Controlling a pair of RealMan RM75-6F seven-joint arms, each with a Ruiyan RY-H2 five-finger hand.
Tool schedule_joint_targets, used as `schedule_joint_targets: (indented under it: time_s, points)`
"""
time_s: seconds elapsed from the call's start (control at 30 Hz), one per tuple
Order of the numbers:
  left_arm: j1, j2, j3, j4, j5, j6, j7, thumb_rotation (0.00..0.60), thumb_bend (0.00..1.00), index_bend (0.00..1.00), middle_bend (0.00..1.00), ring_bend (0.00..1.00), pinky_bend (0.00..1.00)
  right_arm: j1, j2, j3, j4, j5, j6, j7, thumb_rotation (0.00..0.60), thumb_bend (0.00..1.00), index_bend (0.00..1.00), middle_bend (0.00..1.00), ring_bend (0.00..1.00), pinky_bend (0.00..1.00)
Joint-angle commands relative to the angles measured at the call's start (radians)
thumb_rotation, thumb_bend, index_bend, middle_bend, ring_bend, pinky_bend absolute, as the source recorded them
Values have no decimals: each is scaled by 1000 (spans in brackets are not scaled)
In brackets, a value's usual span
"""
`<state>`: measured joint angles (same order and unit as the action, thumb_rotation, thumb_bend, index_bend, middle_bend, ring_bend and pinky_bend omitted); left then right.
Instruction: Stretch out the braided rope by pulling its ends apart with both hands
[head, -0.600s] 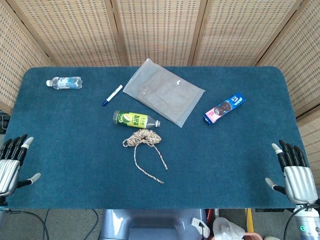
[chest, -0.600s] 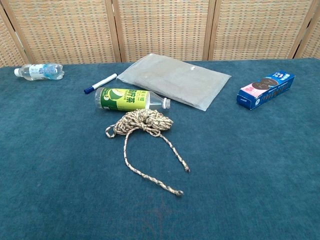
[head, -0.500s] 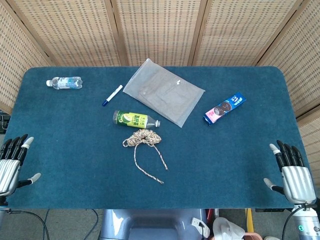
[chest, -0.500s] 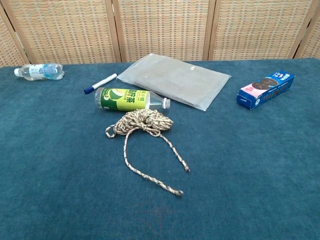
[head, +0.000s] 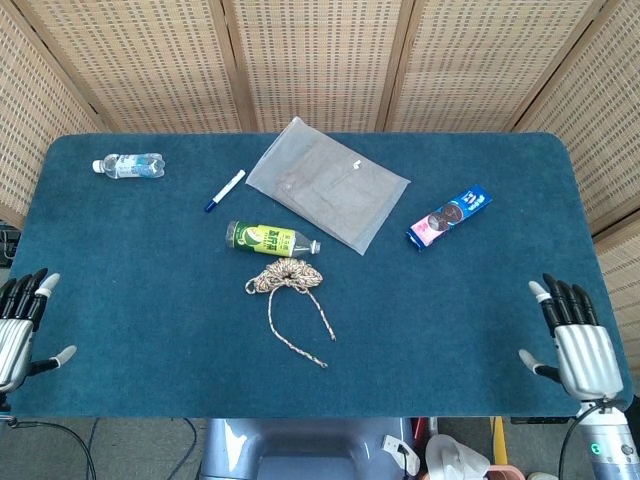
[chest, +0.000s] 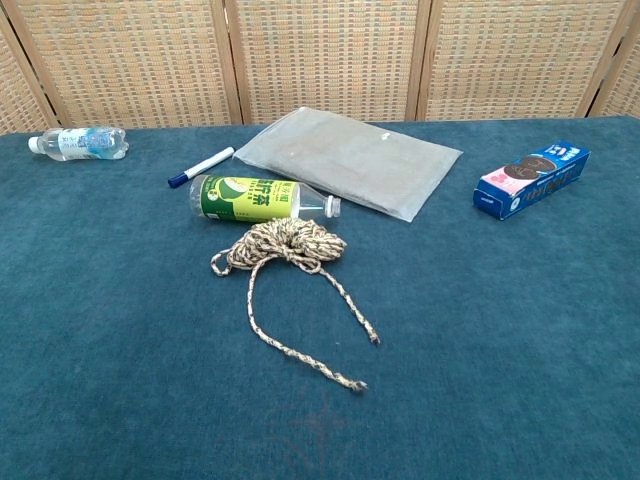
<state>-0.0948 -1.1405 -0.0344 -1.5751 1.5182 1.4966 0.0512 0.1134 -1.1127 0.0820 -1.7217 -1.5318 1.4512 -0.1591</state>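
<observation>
Braided rope (head: 288, 293), speckled beige and brown, lies near the middle of the blue felt-covered table (head: 140, 290), its bulk bunched in a loose coil with two free ends trailing toward me, the longer one reaching nearest. Nearest of all are my own hands at the front corners: my left hand (head: 17, 330) sits at the left edge and my right hand (head: 577, 342) at the right edge, both with fingers spread wide, thumbs out to the inside, holding nothing and well apart from the rope. Neither hand shows in the chest view. Just beyond the coil, almost touching it, a green-labelled plastic bottle (head: 270, 239) lies on its side, cap pointing right. Past that, a white marker pen with a blue cap (head: 225, 190) lies at a slant, and beside it to the right a flat grey zip pouch (head: 328, 183) is set at an angle. A blue box of sandwich cookies (head: 449, 217) lies off to the right. Far left, a small clear water bottle (head: 129, 165) lies on its side. Woven rattan screens (head: 320, 60) stand behind the table.
</observation>
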Motion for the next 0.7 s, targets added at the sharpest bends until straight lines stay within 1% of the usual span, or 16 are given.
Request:
schedule_joint_targets:
  time_s: [0.03, 0.07, 0.13, 0.2, 0.27, 0.4, 0.5, 0.57, 0.6, 0.7]
  points:
    - [-2, -3, -4, -2, -8, -5, 8, 600, 0, 0, 0, 0, 0, 99, 13, 20, -45, -36, -117, -43, 600, 974, 201, 0, 0, 0]
    - [-3, -6, -7, -2, -15, -6, 14, 600, 0, 0, 0, 0, 0, 135, 10, 26, -54, -48, -159, -52, 600, 996, 225, 0, 0, 0]
    - [-6, -12, -13, 0, -24, -10, 26, 600, 0, 0, 0, 0, 0, 191, 4, 37, -62, -58, -231, -61, 600, 1000, 260, 0, 0, 0]
    - [-10, -18, -18, -1, -33, -16, 36, 600, 0, 0, 0, 0, 0, 259, -16, 60, -46, -67, -302, -126, 600, 1000, 272, 0, 0, 0]
    - [-13, -23, -21, -2, -41, -21, 50, 600, 0, 0, 0, 0, 0, 312, -41, 76, -43, -62, -362, -160, 600, 1000, 277, 0, 0, 0]
    - [-23, -35, -32, -4, -73, -42, 85, 600, 0, 0, 0, 0, 0, 419, -92, 97, -44, -33, -496, -128, 600, 1000, 291, 0, 0, 0]
    - [-31, -45, -38, -1, -95, -61, 107, 600, 0, 0, 0, 0, 0, 494, -153, 103, -9, -29, -575, -130, 600, 1000, 314, 0, 0, 0]
    - [-40, -55, -42, -2, -108, -76, 127, 600, 0, 0, 0, 0, 0, 573, -260, 111, 63, -23, -649, -159, 600, 1000, 315, 0, 0, 0]
    - [-42, -58, -43, -4, -113, -79, 137, 600, 0, 0, 0, 0, 0, 595, -303, 114, 101, -6, -666, -172, 600, 1000, 316, 0, 0, 0]
    - [-45, -62, -44, -6, -118, -81, 150, 600, 0, 0, 0, 0, 0, 624, -359, 116, 145, 19, -683, -189, 600, 1000, 323, 0, 0, 0]
